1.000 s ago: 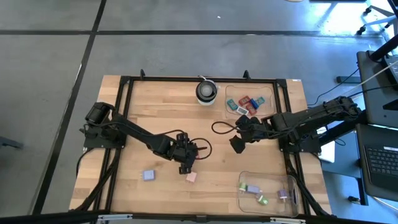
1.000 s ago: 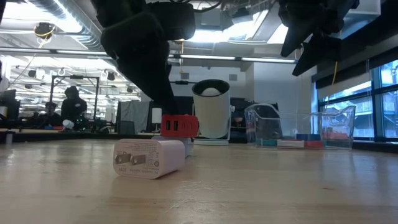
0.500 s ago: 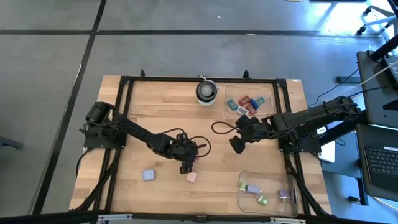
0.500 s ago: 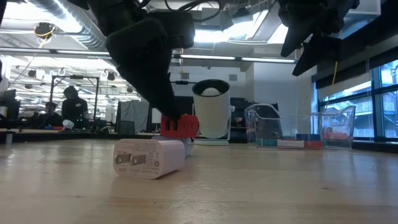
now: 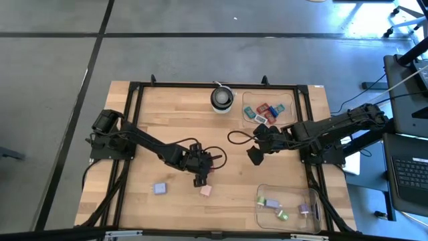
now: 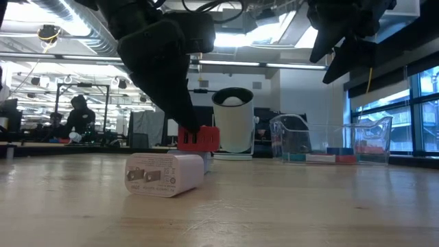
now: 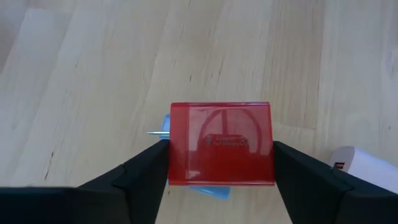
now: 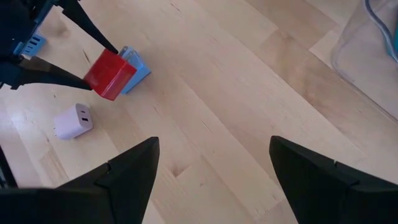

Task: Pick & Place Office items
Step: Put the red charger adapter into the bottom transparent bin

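Red charger block (image 7: pixel 221 144) pinched in left hand (image 5: pixel 200 172), just above a blue piece (image 8: pixel 134 70), near worktop (image 5: pixel 174 120) centre. Pink block (image 5: pixel 206 191) at its 6 o'clock. Right hand (image 5: pixel 255 154) spread, empty, at 3 o'clock.

charger block (image 7: pixel 221 144) between left gripper (image 7: pixel 221 163) fingers (image 7: pixel 146 171)

left arm: reaching from the table's left edge toward mid-table, wrist bent down | left gripper (image 7: pixel 221 163): hanging low over the table, fingers (image 7: pixel 140 171) pressing on opposite sides of a red block (image 7: pixel 221 144) | right arm: stretching in from the right edge | right gripper (image 8: pixel 211 174): hovering above the table, fingers spread wide, holding nothing
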